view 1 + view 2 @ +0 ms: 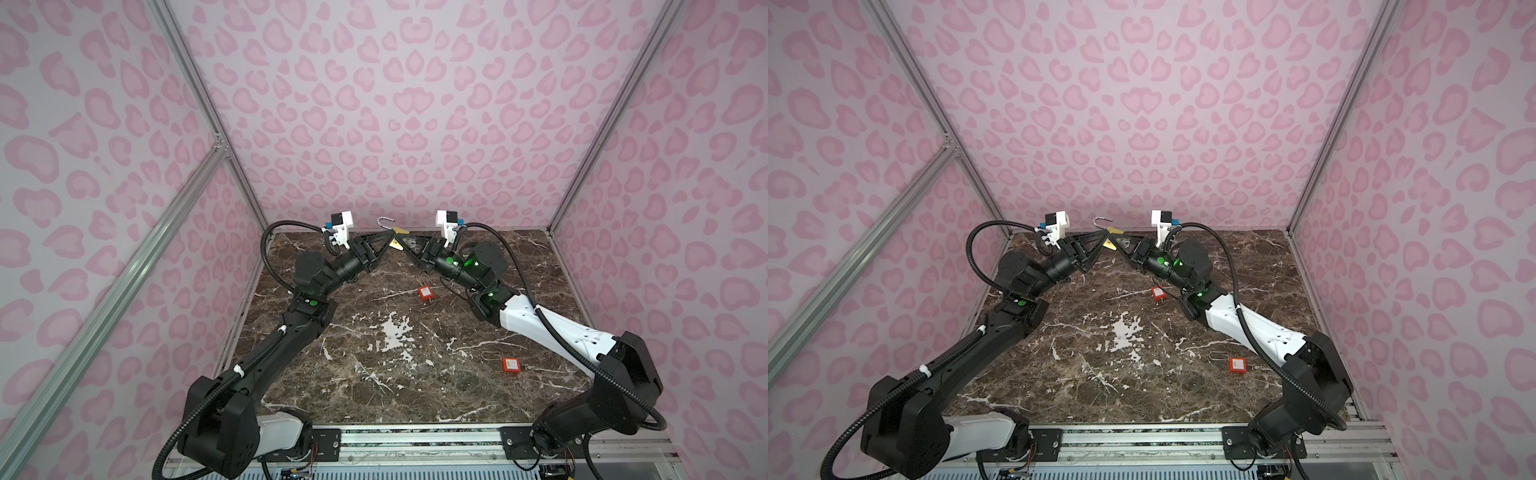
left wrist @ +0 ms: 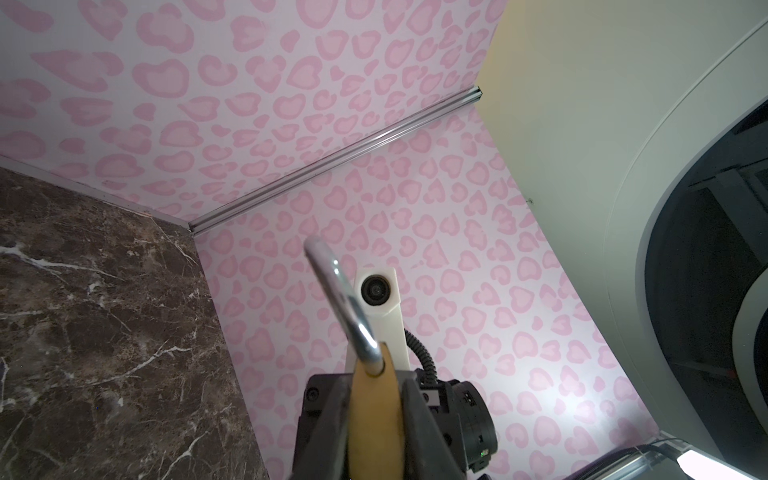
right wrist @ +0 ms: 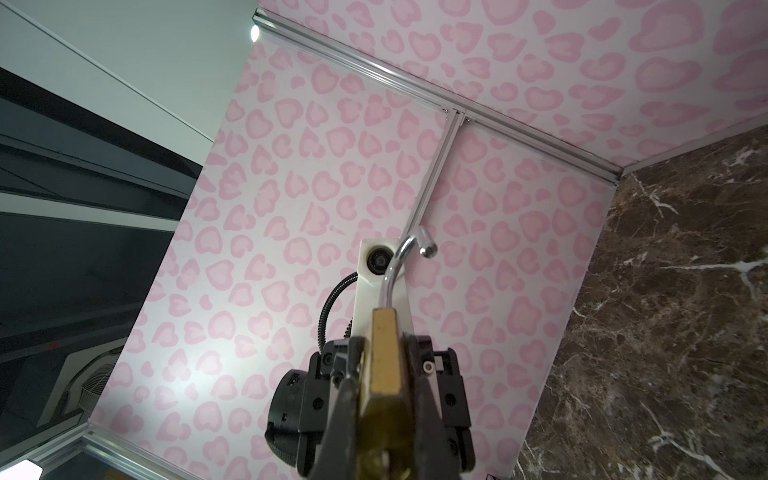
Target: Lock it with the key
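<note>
Top views, back middle of the worktop: one brass padlock, held clear of the marble surface, just in front of the pink patterned back wall. Its steel shackle is swung open and points up.

Left gripper: reaches in from the left and meets the padlock at its tips. In the left wrist view its dark fingers press against both sides of the brass body, with no gap visible. The shackle rises from the body's top.

Right gripper: reaches in from the right, tip to tip with the left one, jaws nearly closed. In the right wrist view the padlock is seen edge-on, with the hooked shackle above. What the right tips pinch at the lock's near end is its brass body.

Middle red padlock: lies flat on the worktop below the right arm's wrist, apart from both grippers.

Front red padlock: lies flat near the right front of the worktop, beside the right arm's white link, well apart from the brass one.
</note>
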